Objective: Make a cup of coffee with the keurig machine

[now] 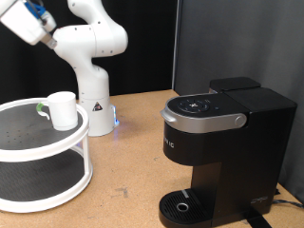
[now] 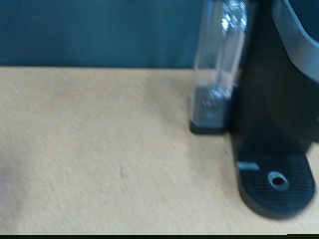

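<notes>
Gripper: fingertips not visible in either view; the arm's end runs out of the exterior view's top-left corner, so whether it is released or clenched cannot be told. It appears to hold nothing.

Cup (image 1: 62,108) sits below the hand, on the top tier of the white round shelf (image 1: 43,142), green handle visible.

Keurig machine (image 1: 214,142) stands well apart, lid down, drip tray (image 2: 274,184) bare.

Risks: a descent from this height could clip the cup's rim and tip it off the tier; a misjudged carry could strike the brew head.
</notes>
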{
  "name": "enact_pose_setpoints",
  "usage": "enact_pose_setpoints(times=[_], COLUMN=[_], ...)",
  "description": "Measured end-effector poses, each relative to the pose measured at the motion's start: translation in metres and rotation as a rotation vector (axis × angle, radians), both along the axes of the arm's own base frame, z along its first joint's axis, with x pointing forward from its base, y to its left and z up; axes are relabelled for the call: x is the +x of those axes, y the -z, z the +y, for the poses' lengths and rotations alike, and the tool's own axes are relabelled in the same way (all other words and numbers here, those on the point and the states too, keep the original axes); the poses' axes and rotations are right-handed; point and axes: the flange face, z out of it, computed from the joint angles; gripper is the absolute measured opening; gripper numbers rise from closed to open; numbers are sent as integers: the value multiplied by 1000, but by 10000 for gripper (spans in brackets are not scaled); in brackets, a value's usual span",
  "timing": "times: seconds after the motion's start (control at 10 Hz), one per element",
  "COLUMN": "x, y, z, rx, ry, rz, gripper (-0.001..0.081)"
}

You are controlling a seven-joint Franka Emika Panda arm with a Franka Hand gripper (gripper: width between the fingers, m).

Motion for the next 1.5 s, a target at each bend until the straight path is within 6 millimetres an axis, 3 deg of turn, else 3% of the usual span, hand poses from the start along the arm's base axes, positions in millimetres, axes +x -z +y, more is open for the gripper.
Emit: enact_pose_setpoints(times=[0.4,0.6,0.9,1.5], x=[-42,-54,-62,-63], y=[5,9,22,71], z=[-46,-59,-61,-50], rx=[-12,-12,8,-17], ry=[86,101,62,53], rz=[-46,-47,-47,-37], gripper=[3,3,3,3])
